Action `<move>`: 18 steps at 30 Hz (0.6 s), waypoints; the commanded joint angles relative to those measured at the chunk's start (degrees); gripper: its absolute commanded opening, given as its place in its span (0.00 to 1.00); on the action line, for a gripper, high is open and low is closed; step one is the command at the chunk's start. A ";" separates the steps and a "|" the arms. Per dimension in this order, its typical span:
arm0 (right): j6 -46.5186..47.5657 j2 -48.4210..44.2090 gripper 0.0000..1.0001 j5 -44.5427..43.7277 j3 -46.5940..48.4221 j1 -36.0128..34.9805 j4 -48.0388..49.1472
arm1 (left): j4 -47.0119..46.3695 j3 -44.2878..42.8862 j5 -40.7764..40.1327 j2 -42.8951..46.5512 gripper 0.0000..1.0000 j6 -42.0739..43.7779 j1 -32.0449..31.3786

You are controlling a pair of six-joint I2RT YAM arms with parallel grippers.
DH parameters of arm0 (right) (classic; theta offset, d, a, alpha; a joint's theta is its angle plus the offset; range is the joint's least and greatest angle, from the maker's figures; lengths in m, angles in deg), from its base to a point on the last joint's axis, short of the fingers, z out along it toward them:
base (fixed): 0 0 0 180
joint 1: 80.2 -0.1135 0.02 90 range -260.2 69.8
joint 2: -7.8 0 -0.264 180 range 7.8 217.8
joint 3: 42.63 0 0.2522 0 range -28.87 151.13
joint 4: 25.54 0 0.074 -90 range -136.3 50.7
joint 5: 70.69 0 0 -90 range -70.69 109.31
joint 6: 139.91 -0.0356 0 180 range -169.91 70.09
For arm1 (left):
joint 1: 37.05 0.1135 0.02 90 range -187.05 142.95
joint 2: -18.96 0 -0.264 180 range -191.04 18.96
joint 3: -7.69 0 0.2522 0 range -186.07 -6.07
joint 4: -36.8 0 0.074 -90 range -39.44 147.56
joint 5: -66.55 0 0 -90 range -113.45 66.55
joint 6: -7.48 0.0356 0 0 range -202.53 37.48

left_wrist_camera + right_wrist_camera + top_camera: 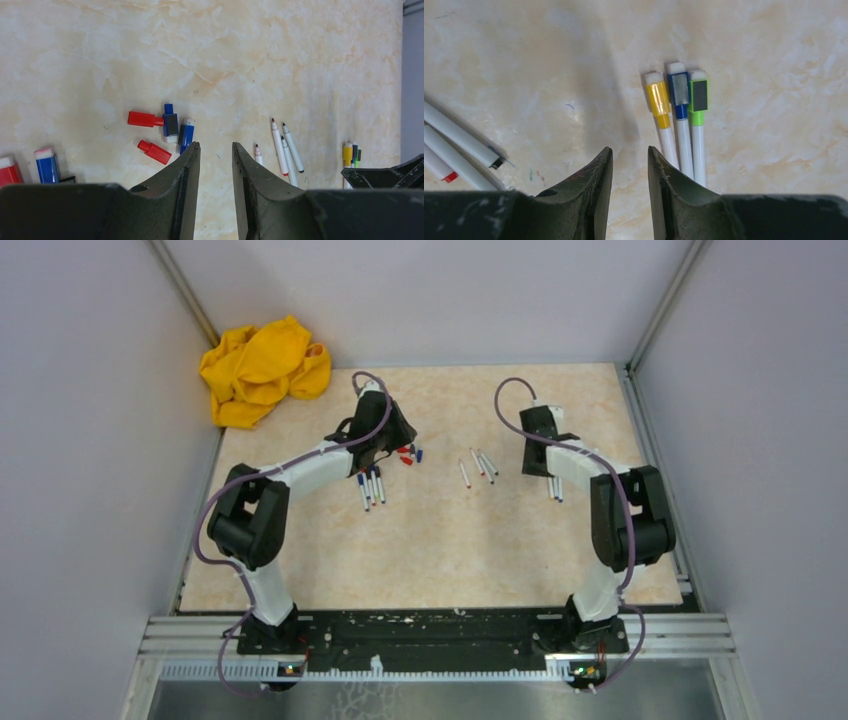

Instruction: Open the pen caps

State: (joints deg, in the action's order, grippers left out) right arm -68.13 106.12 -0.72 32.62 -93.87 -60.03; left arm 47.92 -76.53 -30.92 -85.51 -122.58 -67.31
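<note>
Left gripper (216,147) hangs slightly parted and empty above the table (250,60). Loose red and blue pen caps (170,125) lie at its ten o'clock, uncapped pens (279,147) at two. Right gripper (630,152), likewise parted and empty, has three capped pens (684,145) at one o'clock; any lettering is too small to read.

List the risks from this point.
1. The three capped pens lie touching; the right gripper might pinch two or knock the neighbours away.
2. Loose caps sit close beside the left gripper; a sweep may scatter them.
3. Uncapped pens could roll or mark the table.
</note>
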 commanded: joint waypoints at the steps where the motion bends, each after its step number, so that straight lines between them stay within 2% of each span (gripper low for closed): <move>1: -0.53 -0.09 0.32 -1.88 -1.21 1.93 1.14 | -1.83 -0.11 0.78 -0.16 0.36 -0.22 -0.56; 18: -0.16 1.72 0.31 0.70 -2.70 4.94 2.99 | -1.89 -0.02 0.57 -0.30 0.36 -0.28 -0.85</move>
State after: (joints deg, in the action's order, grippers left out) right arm -68.13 107.13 -0.46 29.98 -89.63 -58.96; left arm 47.53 -76.53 -30.72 -85.51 -122.77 -67.79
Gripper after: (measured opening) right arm 0.316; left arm 0.363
